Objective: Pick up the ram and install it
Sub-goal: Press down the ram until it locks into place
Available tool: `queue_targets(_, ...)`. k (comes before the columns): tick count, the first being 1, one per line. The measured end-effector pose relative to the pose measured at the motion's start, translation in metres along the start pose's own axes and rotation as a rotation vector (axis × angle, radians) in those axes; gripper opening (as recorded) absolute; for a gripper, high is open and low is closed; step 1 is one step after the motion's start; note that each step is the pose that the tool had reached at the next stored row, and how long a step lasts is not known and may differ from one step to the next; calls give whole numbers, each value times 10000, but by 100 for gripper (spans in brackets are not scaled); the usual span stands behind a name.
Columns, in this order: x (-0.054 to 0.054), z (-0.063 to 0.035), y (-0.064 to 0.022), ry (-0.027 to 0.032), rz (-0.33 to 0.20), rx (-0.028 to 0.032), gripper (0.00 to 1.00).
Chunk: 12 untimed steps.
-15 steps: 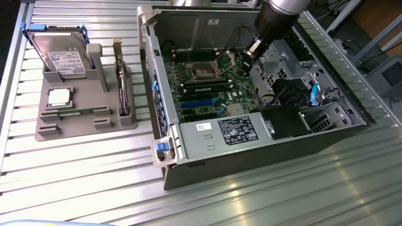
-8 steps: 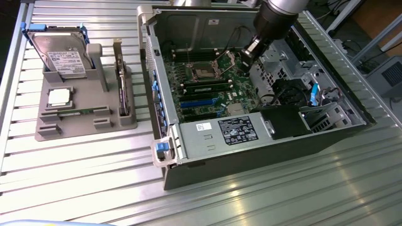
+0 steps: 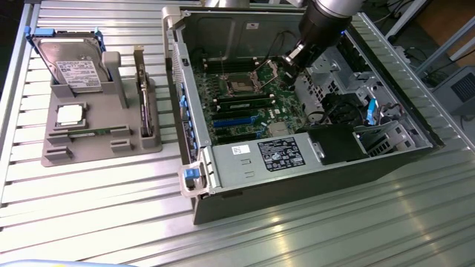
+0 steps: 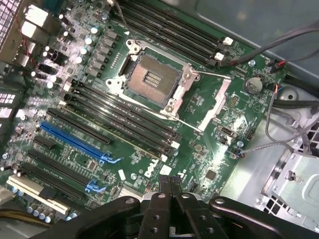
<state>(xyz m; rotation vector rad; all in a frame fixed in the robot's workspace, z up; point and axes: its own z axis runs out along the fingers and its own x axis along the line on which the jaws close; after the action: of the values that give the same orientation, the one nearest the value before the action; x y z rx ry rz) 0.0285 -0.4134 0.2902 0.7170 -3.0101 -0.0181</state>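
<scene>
Green, thin and stiff, the ram [image 3: 95, 133] in the grey holder [image 3: 100, 146] looks light and fragile, best pinched along its long edges, while the gripper [image 4: 170, 183] hangs closed and empty over the motherboard [image 4: 219, 149]

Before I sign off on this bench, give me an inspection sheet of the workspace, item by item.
Surface: ribbed metal table carrying an open computer case and a gray holder.
Job's things: what looks like the ram, a narrow green stick, lies in the holder; the motherboard has long dark slots and an open processor socket.
Clutter: a hard drive, a square silver chip and an upright card sit in the holder.
Grippers: the gripper is shut, holds nothing, and hangs inside the case over the motherboard.
Cables: gray wires run along the board's edge.
Surroundings: other equipment at the exterior view's right.
</scene>
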Motion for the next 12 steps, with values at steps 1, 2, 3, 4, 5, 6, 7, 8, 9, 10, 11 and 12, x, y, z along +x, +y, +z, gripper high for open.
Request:
queue_targets(1,0,0,0,-4,189,-8,10)
queue_targets(2,0,0,0,-8,359,-16,10)
queue_targets(3,1,0,0,-12,521,-23,10)
queue_targets(4,1,0,1,-17,730,-32,10)
queue_targets(5,2,0,1,-20,866,-38,10)
queue_targets(6,3,0,1,-23,1017,-45,10)
queue_targets(7,3,0,2,-27,1217,-53,10)
queue_targets(8,4,0,2,-31,1400,-62,10)
queue_targets(9,4,1,2,-34,1497,-66,10)
queue_targets(10,5,0,2,-36,1600,-69,10)
queue_targets(11,5,0,3,-40,1772,-77,10)
queue_targets(12,6,0,3,-43,1930,-84,10)
